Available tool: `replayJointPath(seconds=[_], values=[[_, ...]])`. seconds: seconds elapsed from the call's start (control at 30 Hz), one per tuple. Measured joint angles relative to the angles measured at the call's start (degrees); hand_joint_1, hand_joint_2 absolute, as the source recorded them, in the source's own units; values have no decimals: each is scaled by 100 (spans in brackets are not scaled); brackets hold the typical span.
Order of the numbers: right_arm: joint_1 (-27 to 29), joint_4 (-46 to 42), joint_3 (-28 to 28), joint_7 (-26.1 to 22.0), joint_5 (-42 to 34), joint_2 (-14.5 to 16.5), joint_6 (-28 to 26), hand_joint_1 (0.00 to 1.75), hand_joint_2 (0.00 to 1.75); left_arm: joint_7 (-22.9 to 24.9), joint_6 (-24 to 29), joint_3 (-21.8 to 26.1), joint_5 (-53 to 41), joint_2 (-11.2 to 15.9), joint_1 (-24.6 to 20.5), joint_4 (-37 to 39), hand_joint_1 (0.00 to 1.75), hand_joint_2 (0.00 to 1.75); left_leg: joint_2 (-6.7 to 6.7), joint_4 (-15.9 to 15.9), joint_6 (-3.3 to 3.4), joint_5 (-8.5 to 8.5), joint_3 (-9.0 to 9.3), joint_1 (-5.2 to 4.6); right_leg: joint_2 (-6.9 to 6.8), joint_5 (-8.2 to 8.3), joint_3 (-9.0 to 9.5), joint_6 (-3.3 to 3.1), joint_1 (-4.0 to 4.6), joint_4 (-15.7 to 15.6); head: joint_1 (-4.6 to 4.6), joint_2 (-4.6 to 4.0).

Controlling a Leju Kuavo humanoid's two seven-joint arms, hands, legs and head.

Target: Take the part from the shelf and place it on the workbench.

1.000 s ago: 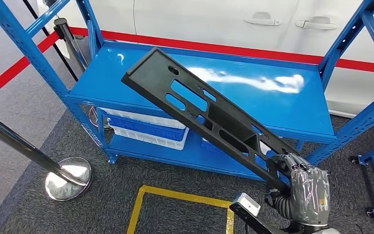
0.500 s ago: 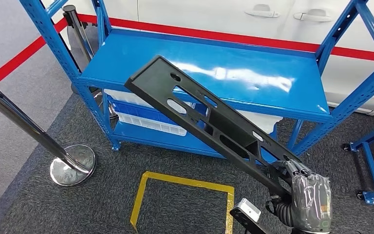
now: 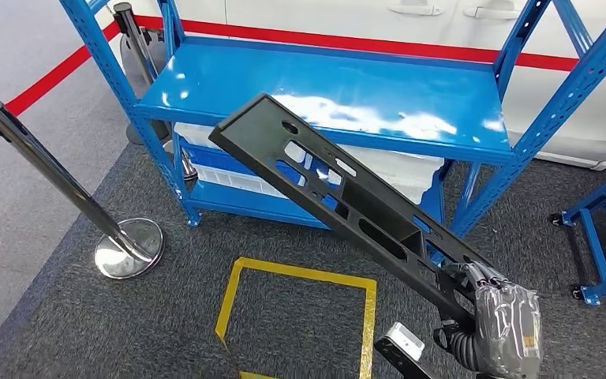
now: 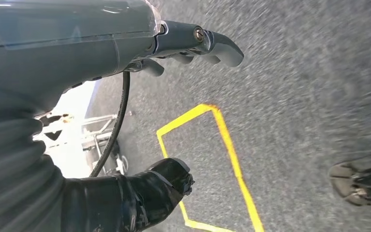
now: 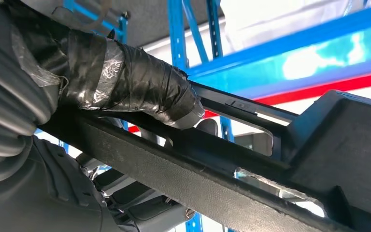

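Left hand (image 4: 193, 46) hangs over the carpet, fingers apart, holding nothing | right hand (image 3: 505, 324) grips the black part (image 3: 347, 201) by its near end, clear of the blue shelf (image 3: 323, 87) | you're mid-carry; next, find the workbench.

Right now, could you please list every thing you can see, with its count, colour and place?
part: one, black, long with cut-outs, held at its near end, slanting up in front of the shelf.
shelf: one, blue, ahead; its top board carries nothing.
bins: white and blue, count unclear, on the shelf's lower level.
second rack: one, blue, on wheels, at the right edge.
barrier post: one, chrome with round base, on the left; another post behind the shelf.
floor marking: one, yellow tape outline, on the grey carpet.
red line: one, strung between the posts, at the left and behind the shelf.
right hand: grey, holds the part.
left hand: grey, holds nothing, above the carpet.
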Motion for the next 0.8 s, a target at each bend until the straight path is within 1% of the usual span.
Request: replayJointPath(seconds=[0.03,0.07,0.1,0.13,0.17,0.2,0.23,0.27,0.3,0.33,0.37,0.4,0.43,0.47,0.5,0.53,0.57,0.6,0.63,0.67,0.7,0.73,0.77,0.8], values=[[1,-1,0,1,-1,4,9,175,175,1,-1,0,-1,4,-1,-11,0,175,-106,-459,43,-39,378,-3,27,52,-90,28,6,39,1,0],[0,-2,0,2,-5,8,22,175,175,1,-1,0,-1,8,-1,-21,0,175,-208,-939,75,-151,727,-8,54,108,-149,59,8,64,2,1],[-2,-3,0,4,-13,11,34,175,175,1,-1,0,-2,11,6,-30,0,175,-291,-1303,101,-259,968,-21,75,172,-176,90,2,62,4,1],[-3,-7,0,5,-22,14,45,175,175,2,-1,-1,-3,13,11,-33,0,175,-305,-1505,108,-312,1070,-37,107,243,-195,122,-6,41,3,0],[0,-12,0,9,-31,16,56,175,175,6,-1,-1,-4,13,13,-32,0,175,-264,-1588,114,-275,1056,-46,153,328,-214,157,-12,15,3,0],[13,-18,0,14,-36,17,68,175,175,13,0,-3,-8,7,13,-32,0,175,-192,-1599,136,-203,996,-45,199,363,-253,188,-25,4,-2,-1],[31,-25,0,25,-38,21,83,175,175,25,1,-5,-14,1,7,-33,0,175,-122,-1625,167,-133,930,-34,212,274,-316,216,-28,55,-2,-1],[49,-30,0,36,-38,26,104,175,175,37,1,-9,-20,-4,9,-33,0,175,-41,-1641,210,-54,844,-19,198,61,-386,238,-28,196,1,-1],[64,-33,0,45,-37,30,123,175,175,48,1,-15,-27,-9,14,-34,0,175,40,-1642,247,17,757,-13,156,-267,-454,253,-41,439,3,-1],[71,-36,0,55,-37,36,138,175,175,56,2,-22,-33,-8,20,-36,0,175,102,-1632,272,83,658,-18,108,-612,-507,272,-48,758,7,-1],[72,-36,0,61,-37,38,148,175,175,59,2,-32,-38,-8,24,-36,0,175,175,-1611,284,146,560,-23,80,-845,-536,289,-61,1102,6,-1],[73,-36,0,65,-37,40,151,175,175,60,3,-43,-41,-7,19,-37,0,175,241,-1582,278,209,453,-28,61,-913,-533,304,-72,1399,7,-1],[74,-36,0,71,-37,42,153,175,175,61,4,-54,-43,-7,9,-38,0,175,299,-1548,269,267,347,-30,47,-837,-497,313,-80,1594,7,-1],[76,-36,0,77,-37,44,157,175,175,60,2,-66,-44,-8,-1,-38,0,175,360,-1498,256,325,219,-29,26,-624,-380,318,-84,1637,7,0],[79,-36,0,84,-37,46,164,175,175,59,-3,-75,-43,-8,-9,-39,0,175,414,-1443,237,375,93,-26,-15,-417,-179,321,-86,1504,7,0],[81,-36,1,92,-36,47,173,175,175,57,-12,-81,-42,-8,-14,-39,0,175,464,-1380,214,417,-14,-27,-110,-359,128,320,-83,1175,5,0],[80,-39,3,100,-36,48,183,175,175,56,-21,-86,-40,-8,-13,-39,0,175,513,-1317,185,454,-103,-29,-218,-414,498,313,-63,705,4,1],[78,-44,8,104,-34,48,192,175,175,55,-28,-87,-39,-8,-11,-39,0,175,558,-1277,156,493,-145,-32,-309,-567,788,288,-41,289,3,1],[79,-50,14,107,-33,49,199,175,175,56,-31,-88,-39,-8,-11,-39,0,175,602,-1256,128,536,-163,-33,-365,-714,971,257,-15,-21,3,1],[83,-59,20,111,-31,49,209,175,175,57,-32,-89,-40,-9,-10,-39,0,175,648,-1254,100,583,-168,-28,-352,-764,1018,216,7,-165,2,1],[91,-64,25,114,-29,50,221,175,175,59,-32,-90,-42,-8,-11,-39,0,175,671,-1258,66,616,-179,-23,-316,-730,965,163,0,-170,3,1],[100,-70,31,117,-27,53,232,175,175,62,-30,-91,-43,-5,-12,-39,0,175,615,-1226,25,562,-207,-14,-274,-668,894,116,-7,-164,3,1],[104,-74,37,119,-25,58,242,175,175,65,-28,-92,-44,-3,-7,-39,0,175,506,-1123,-11,395,-250,-8,-234,-599,820,64,-17,-160,2,1],[106,-76,44,120,-23,63,247,175,175,68,-25,-93,-44,-1,2,-39,0,175,363,-906,-37,115,-315,-4,-190,-523,733,20,-23,-155,2,0]])
